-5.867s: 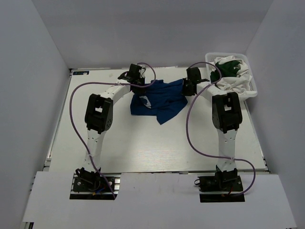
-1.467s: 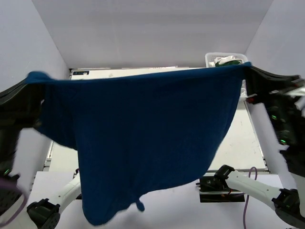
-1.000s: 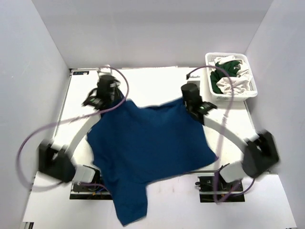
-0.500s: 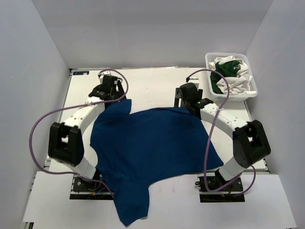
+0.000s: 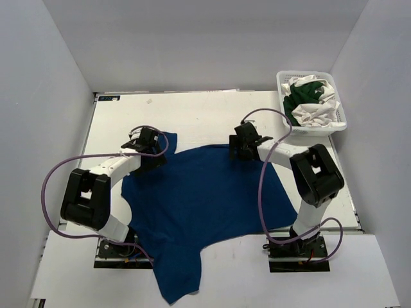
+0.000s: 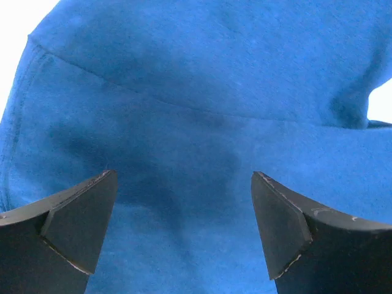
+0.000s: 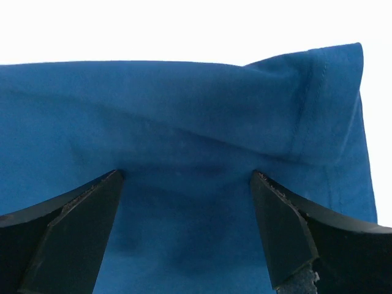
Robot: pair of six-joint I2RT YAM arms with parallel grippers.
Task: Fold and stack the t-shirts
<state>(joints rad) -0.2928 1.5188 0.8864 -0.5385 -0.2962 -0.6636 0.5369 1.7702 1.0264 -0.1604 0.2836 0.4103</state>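
A royal blue t-shirt [image 5: 205, 192] lies spread on the white table, one sleeve lying over the near edge. My left gripper [image 5: 154, 142] hovers over its far left corner, jaws open, only blue cloth [image 6: 184, 153] beneath them. Over the far right corner my right gripper [image 5: 239, 142] is open too, above the cloth [image 7: 184, 184] near a stitched hem. More t-shirts, a dark green one [image 5: 303, 93] and white ones [image 5: 314, 114], are piled in the basket.
A white plastic mesh basket [image 5: 340, 122] stands at the far right corner of the table [image 5: 192, 112]. White walls close in on three sides. Purple cables loop from both arms.
The blue t-shirt, held stretched in the air, was swung down and laid on the table. Both grippers opened and let go, then drew nearer over its far corners.
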